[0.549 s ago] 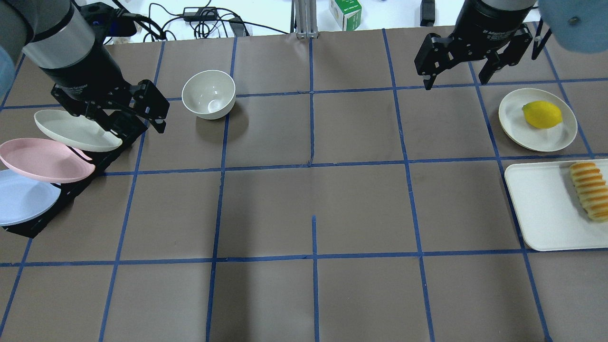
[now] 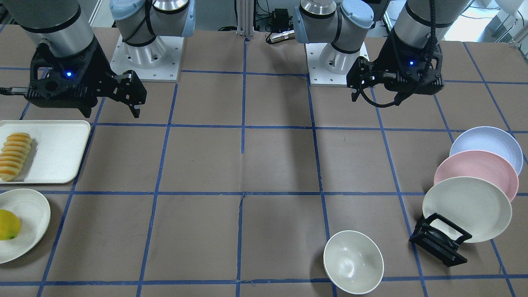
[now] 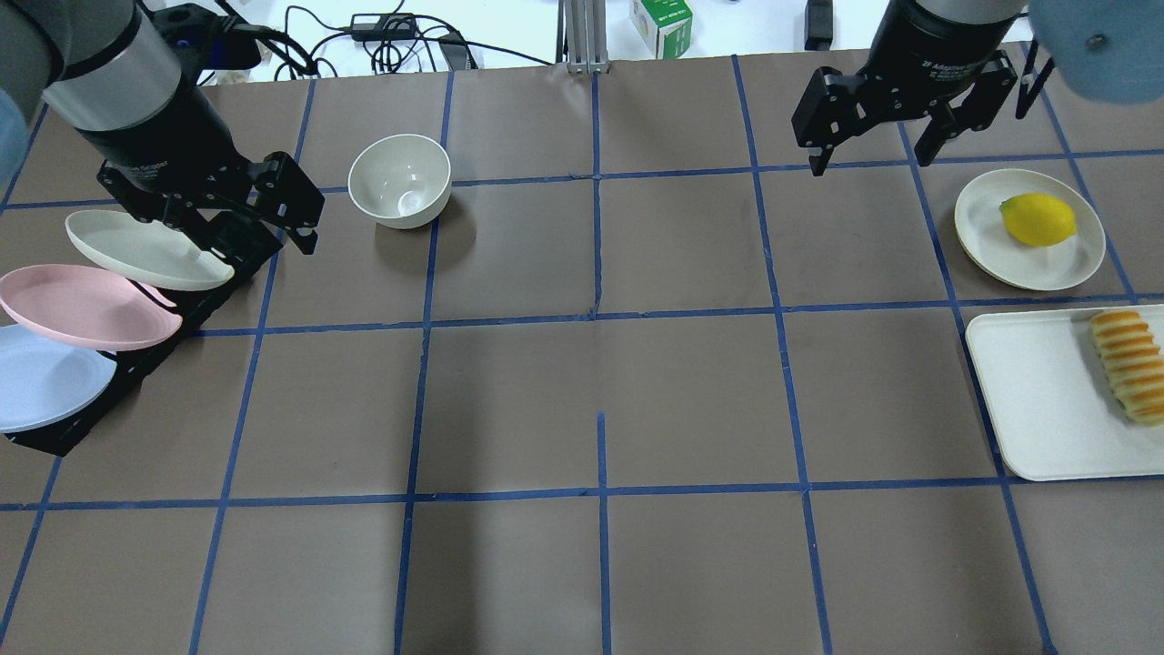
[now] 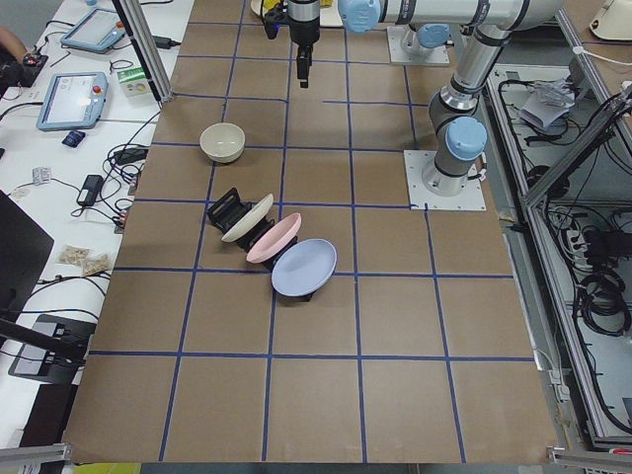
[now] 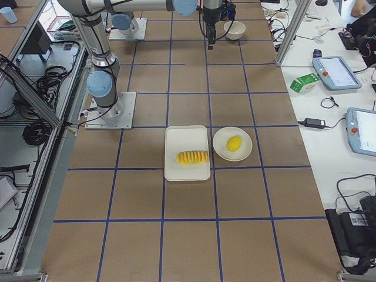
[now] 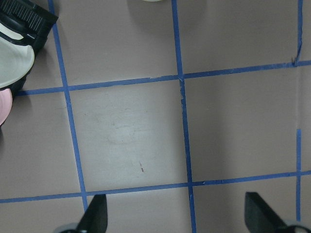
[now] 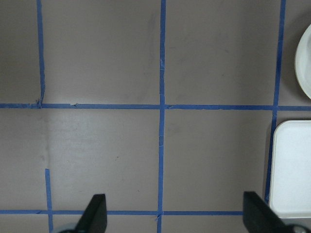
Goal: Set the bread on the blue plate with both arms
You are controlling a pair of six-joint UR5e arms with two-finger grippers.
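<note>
The overhead camera sits behind the robot and looks forward and down over most of the surface (image 3: 509, 409), with the plate rack (image 3: 55, 438) at its left edge and the white tray (image 3: 1028, 391) at its right. The front-facing camera looks steeply down from the opposite side, so the same things appear on swapped sides. The two side cameras stand high and far off at opposite ends, looking along the surface; both take in the white bowl (image 4: 222, 143). Each wrist camera looks straight down from close by, with the left arm's fingers (image 6: 95, 216) or the right arm's fingers (image 7: 95, 213) at its lower edge. The pale sliver at the top of the left wrist view is probably that bowl's rim.
</note>
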